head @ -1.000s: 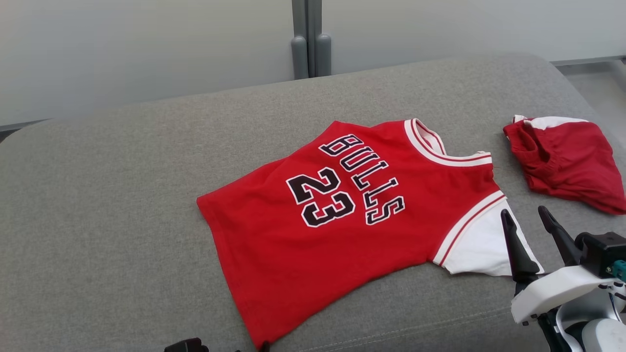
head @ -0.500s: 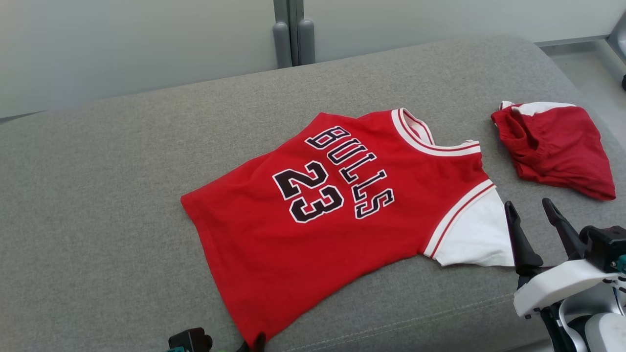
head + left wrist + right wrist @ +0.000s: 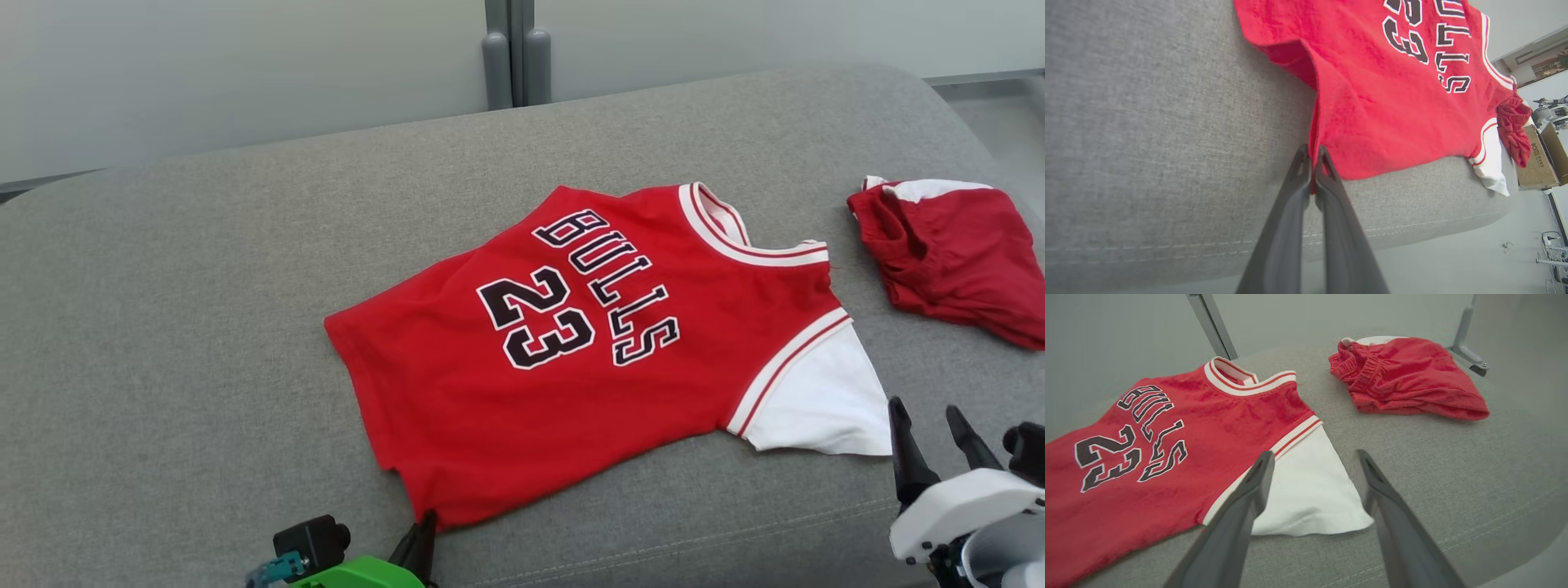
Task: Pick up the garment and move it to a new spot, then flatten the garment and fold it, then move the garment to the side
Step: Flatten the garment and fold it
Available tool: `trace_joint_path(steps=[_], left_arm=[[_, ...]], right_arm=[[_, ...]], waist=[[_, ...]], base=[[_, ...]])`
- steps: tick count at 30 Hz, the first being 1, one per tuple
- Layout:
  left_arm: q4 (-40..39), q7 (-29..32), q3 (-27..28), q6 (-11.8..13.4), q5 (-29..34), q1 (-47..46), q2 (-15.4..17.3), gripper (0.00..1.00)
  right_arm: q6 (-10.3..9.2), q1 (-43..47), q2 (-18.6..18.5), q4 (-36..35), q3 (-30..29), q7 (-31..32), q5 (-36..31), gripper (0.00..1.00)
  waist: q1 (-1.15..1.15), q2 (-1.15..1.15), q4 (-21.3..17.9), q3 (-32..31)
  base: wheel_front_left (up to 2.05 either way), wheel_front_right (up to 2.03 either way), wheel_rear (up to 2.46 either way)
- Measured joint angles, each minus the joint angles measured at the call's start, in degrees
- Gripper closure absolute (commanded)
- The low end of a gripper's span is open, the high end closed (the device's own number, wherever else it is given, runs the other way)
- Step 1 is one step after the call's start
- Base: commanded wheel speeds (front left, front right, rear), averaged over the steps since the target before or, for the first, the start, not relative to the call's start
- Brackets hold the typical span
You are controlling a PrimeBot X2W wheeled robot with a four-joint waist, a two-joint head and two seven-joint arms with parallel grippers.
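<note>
Nearest, the left gripper [image 3: 1312, 163] is seen at the front edge of the grey cushion [image 3: 204, 327], its jaws pressed together on the near hem corner of the red jersey [image 3: 571, 343] — a thin pinch of cloth. The right gripper [image 3: 1312, 465] is held just short of the white sleeve [image 3: 1306, 486], jaws apart and empty. The jersey is spread face up across the middle of the cushion, neck toward the robot's right. It is judged light, soft and limp: sag and drag from a single corner are to be expected, so a second hold at the sleeve or shoulder is advised. The pinch and the lifted fold of hem are made plain in the left wrist view, whereas the head view gives little more than a dark fingertip at that corner. Farther off, red shorts [image 3: 955, 253] are heaped — their elastic waistband is best resolved in the right wrist view.
</note>
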Motion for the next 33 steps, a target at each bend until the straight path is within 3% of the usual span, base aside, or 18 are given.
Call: trace_joint_path(steps=[10,14,21,22,25,26,33], left_arm=[[-10.11,0.45,0.78,3.64,1.24,1.42,4.15,1.00],[-13.74,1.56,0.31,5.19,2.01,1.62,5.12,1.00],[-16.25,2.40,-0.34,6.46,2.61,2.17,5.61,1.00],[-16.44,2.43,-0.36,6.52,2.61,2.31,5.69,1.00],[-16.82,2.46,-0.38,6.82,2.63,2.38,5.99,1.00],[-16.91,2.46,-0.36,6.98,2.66,2.40,6.08,1.00],[-17.29,2.83,-0.20,7.25,2.70,2.64,6.89,1.00]], right_arm=[[-0.02,-3.18,1.98,18.15,-6.39,-1.01,5.86,0.00],[-0.03,-6.98,1.90,25.97,-6.14,-1.08,8.76,0.00],[-0.03,-10.47,1.19,32.85,-3.12,-2.55,11.70,0.00],[-0.03,-10.84,1.10,33.54,-2.79,-2.82,12.32,0.05],[-0.03,-12.31,0.53,35.83,-1.90,-3.31,14.10,0.33],[-0.03,-12.83,0.29,36.59,-1.54,-3.47,14.69,0.50],[-0.03,-15.58,-1.23,41.72,2.26,-2.96,17.73,0.72]], waist=[[0.00,0.00,2.72,0.68],[0.00,0.00,3.52,1.27],[0.00,0.00,3.88,1.33],[0.00,0.00,3.83,1.30],[0.00,0.00,3.68,1.26],[0.00,0.00,3.62,1.24],[0.00,0.00,3.36,1.09]], base=[[0.00,0.00,0.00],[0.00,0.00,0.00],[0.00,0.00,0.00],[0.00,0.00,0.00],[0.00,0.00,0.00],[0.00,0.00,0.00],[0.00,0.00,0.00]])
